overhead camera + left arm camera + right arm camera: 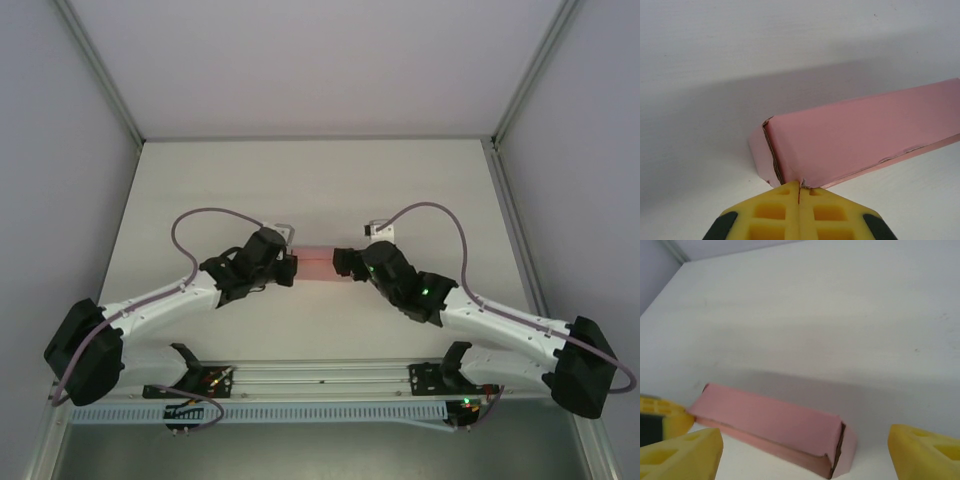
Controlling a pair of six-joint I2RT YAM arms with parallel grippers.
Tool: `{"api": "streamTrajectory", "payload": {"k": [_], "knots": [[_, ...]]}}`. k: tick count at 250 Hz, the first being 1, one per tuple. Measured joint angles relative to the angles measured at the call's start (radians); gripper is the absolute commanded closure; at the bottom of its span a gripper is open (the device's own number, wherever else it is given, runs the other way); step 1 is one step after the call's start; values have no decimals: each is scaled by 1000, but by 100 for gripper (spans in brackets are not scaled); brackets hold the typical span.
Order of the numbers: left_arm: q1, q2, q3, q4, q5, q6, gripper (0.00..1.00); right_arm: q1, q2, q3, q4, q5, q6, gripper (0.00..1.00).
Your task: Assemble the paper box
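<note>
Paper box: pink, folded into long closed tube, end seam gaping, on surface between arms. Left end effector clenched on its bottom edge. Right end effector released, near other end.

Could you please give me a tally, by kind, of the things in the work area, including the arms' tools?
Pink paper box: 1
Tools: 2 (left tool, shut at the box's corner; right tool, open)
Total: 3
</note>
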Motion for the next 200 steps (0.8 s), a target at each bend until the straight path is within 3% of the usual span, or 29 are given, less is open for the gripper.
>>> {"api": "streamTrajectory", "payload": {"k": [49, 82, 113, 143, 160, 200], "knots": [[0, 0, 0, 0, 0, 0, 100, -127, 61, 1, -29, -60, 54, 21], [-2, 0, 0, -2, 0, 0, 99, -139, 92, -37, 3, -116, 55, 24], [-2, 0, 3, -8, 0, 5, 91, -139, 104, -101, 87, -143, 73, 30], [-3, 0, 10, -26, 8, 26, 75, -139, 103, -140, 159, -146, 107, 31], [-7, 0, 24, -50, 18, 37, 56, -139, 102, -165, 202, -145, 128, 32], [-9, -3, 63, -164, 30, 55, 25, -139, 105, -198, 263, -146, 164, 35]]}}
